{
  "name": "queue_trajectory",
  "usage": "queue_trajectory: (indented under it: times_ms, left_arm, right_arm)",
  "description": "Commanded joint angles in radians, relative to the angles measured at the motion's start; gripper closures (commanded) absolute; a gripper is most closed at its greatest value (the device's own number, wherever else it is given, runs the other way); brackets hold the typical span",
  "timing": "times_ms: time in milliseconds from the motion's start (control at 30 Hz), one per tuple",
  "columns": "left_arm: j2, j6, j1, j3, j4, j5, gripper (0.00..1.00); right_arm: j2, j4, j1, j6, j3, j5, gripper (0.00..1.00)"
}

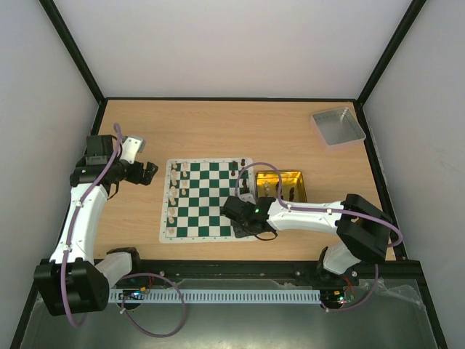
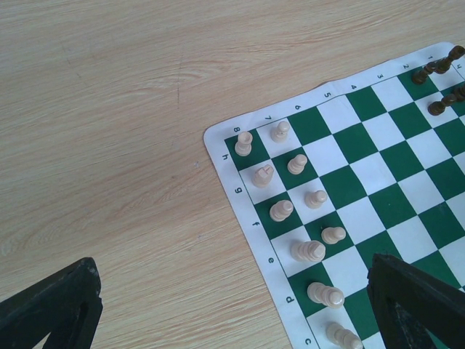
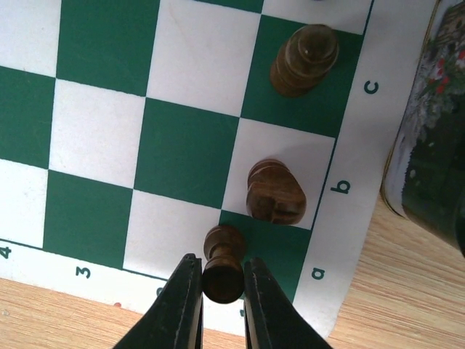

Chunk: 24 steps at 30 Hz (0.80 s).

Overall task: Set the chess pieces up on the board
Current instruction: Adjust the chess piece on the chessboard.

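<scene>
The green and white board (image 1: 211, 200) lies mid-table. Cream pieces (image 1: 174, 193) stand along its left side; they also show in the left wrist view (image 2: 309, 251). A few dark pieces (image 1: 236, 174) stand along its right side. My right gripper (image 3: 221, 291) is at the board's near right corner (image 1: 243, 229), its fingers closed on the top of a dark brown piece (image 3: 223, 273) that stands on the green corner square of row a. Dark pieces stand on row b (image 3: 275, 190) and row c (image 3: 304, 59). My left gripper (image 2: 232, 320) is open and empty over bare wood left of the board (image 1: 145, 173).
A gold tin (image 1: 290, 178) with more pieces in it sits right of the board, close to my right gripper; its wall shows in the right wrist view (image 3: 432, 145). A grey metal tray (image 1: 338, 127) stands at the far right. Black frame rails edge the table.
</scene>
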Motion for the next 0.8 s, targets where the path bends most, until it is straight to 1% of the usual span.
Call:
queue_trajectory:
  times_ms: [0,67,333,767]
  left_arm:
    - [-0.003,-0.01,-0.005,-0.011,-0.001,-0.003,0.01]
    - [-0.003,-0.009,-0.005,-0.011,0.0,-0.004,0.01]
    - [-0.008,-0.011,-0.005,-0.01,0.0,-0.002,0.01]
    - [-0.018,-0.012,-0.005,-0.012,0.001,0.001,0.01]
  right_arm:
    - [-0.018,-0.018,-0.005,0.0,-0.01,0.032,0.9]
    - [-0.029,-0.031,-0.006,0.001,-0.007,0.038,0.91]
    - [-0.067,-0.089,-0.006,0.003,-0.002,0.061,0.91]
    - [-0.066,-0.076,-0.005,0.008,-0.023,0.031,0.9]
